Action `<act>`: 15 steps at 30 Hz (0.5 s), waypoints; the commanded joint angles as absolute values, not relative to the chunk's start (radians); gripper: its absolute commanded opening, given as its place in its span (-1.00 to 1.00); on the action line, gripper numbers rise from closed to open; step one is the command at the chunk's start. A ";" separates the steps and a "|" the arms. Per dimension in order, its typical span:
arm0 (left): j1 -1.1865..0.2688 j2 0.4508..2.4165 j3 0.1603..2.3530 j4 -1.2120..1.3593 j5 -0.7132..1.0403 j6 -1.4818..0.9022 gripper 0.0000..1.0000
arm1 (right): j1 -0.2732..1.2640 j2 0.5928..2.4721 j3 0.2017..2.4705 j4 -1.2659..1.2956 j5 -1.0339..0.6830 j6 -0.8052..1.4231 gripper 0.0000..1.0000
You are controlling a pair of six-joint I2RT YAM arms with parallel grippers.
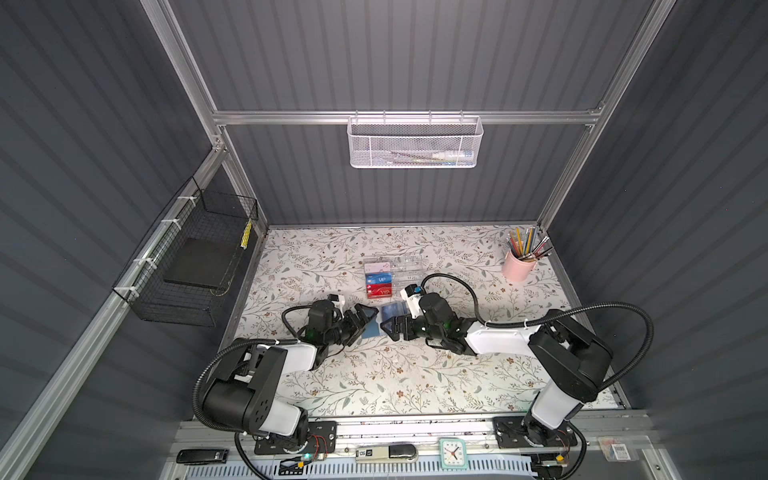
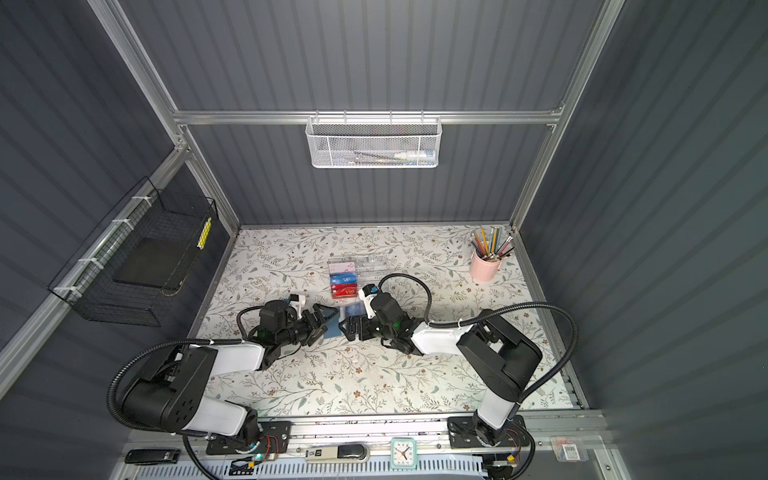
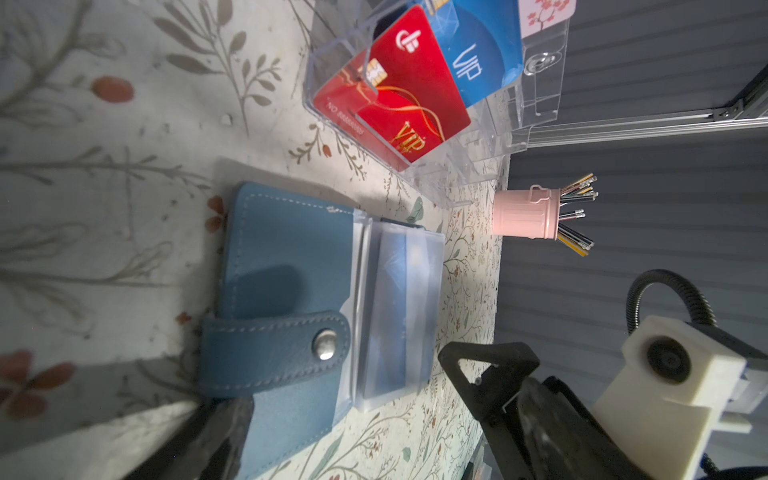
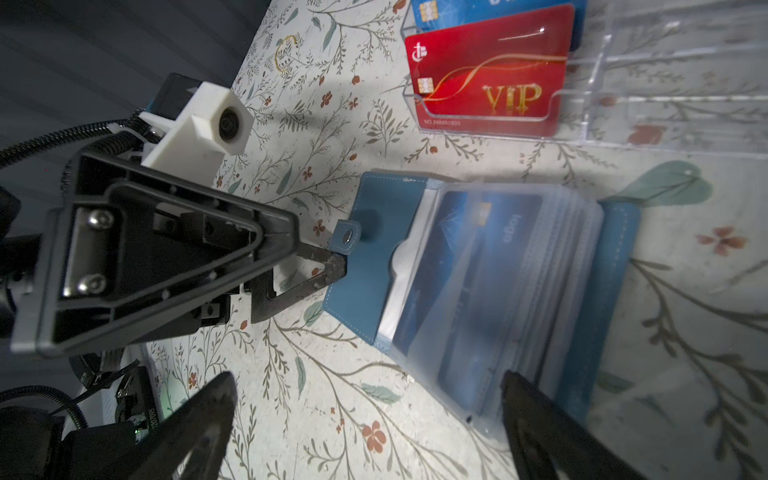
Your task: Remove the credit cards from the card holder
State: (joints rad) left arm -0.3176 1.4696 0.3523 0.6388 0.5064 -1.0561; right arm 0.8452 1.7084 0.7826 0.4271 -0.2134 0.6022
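Observation:
The slate-blue card holder (image 1: pixel 371 331) (image 2: pixel 332 331) (image 3: pixel 282 266) (image 4: pixel 365 266) lies open on the table, its clear sleeves fanned out. A blue credit card (image 4: pixel 465 266) (image 3: pixel 395 299) (image 1: pixel 392 311) shows inside the top sleeve; any others are hidden behind it. My left gripper (image 1: pixel 366 321) (image 2: pixel 326 319) (image 3: pixel 374 419) (image 4: pixel 318 249) is open, one fingertip (image 4: pixel 336 266) at the edge of the holder's cover. From the opposite side my right gripper (image 1: pixel 388 327) (image 2: pixel 345 327) (image 4: pixel 370 424) stands open, one finger (image 4: pixel 536 419) over the sleeves' corner. Neither holds anything.
A clear acrylic box (image 1: pixel 409 270) (image 3: pixel 540 83) (image 4: pixel 665 83) with red, blue and pink cards stands just behind the holder. A pink cup of pencils (image 1: pixel 519 266) (image 3: pixel 525 214) stands at the back right. In the left wrist view the right gripper's finger (image 3: pixel 490 365) is close.

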 commanded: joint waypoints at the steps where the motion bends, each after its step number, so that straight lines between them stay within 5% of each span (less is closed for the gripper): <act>1: -0.304 1.488 0.331 0.664 0.531 -1.062 1.00 | 0.851 1.733 0.807 0.449 -0.230 0.609 0.98; 15: -0.287 1.511 0.313 0.689 0.545 -1.057 1.00 | 0.854 1.757 0.780 0.500 -0.243 0.637 0.98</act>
State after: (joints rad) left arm -0.2966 1.4883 0.3340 0.6937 0.5339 -1.0592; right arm 0.8455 1.7439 0.7883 0.4725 -0.2260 0.6228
